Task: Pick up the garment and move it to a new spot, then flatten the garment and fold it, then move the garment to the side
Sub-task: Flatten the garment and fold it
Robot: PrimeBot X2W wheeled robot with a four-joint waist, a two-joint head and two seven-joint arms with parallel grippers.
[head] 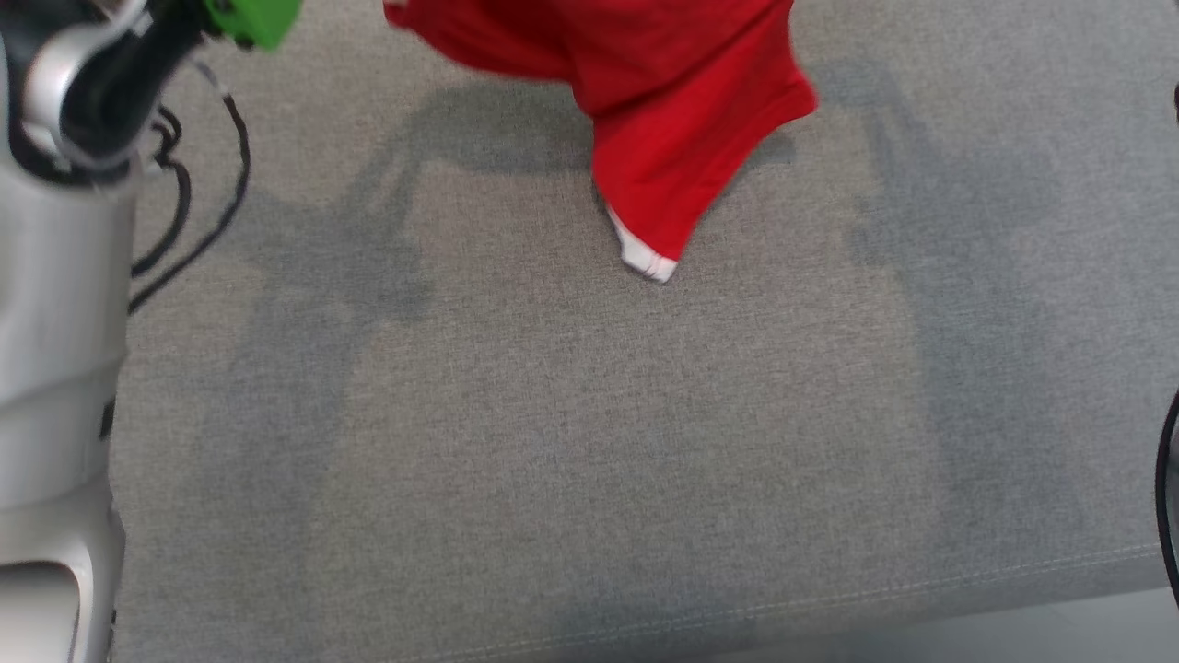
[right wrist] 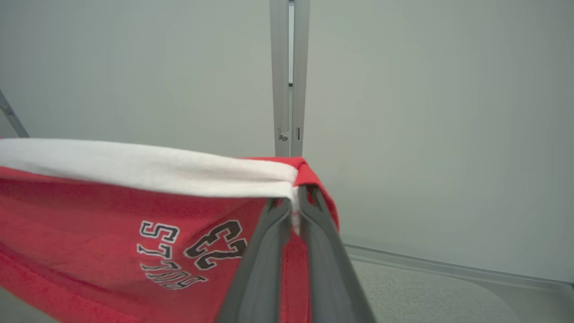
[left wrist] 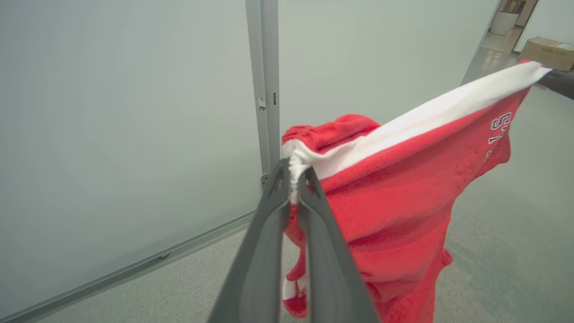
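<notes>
The garment [head: 663, 101] is red with a white band and dark printed lettering. In the head view it hangs from the top edge, and its white-tipped lower corner [head: 645, 258] reaches the grey fabric surface [head: 589, 442]. In the left wrist view my left gripper [left wrist: 293, 179] is shut on one end of the garment's [left wrist: 394, 197] white band. My right gripper [right wrist: 293, 204] pinches the other end of the white band [right wrist: 148, 168] in the right wrist view, so the garment [right wrist: 89, 233] is stretched between the two grippers, held up in the air.
My pale left arm [head: 55, 304] with black cables [head: 198, 212] and a green part [head: 253, 18] fills the head view's left side. Pale wall panels [left wrist: 125, 112] with a metal post [left wrist: 264, 85] stand behind. A cardboard box [left wrist: 547, 49] sits far off. The surface's front seam [head: 829, 599] runs below.
</notes>
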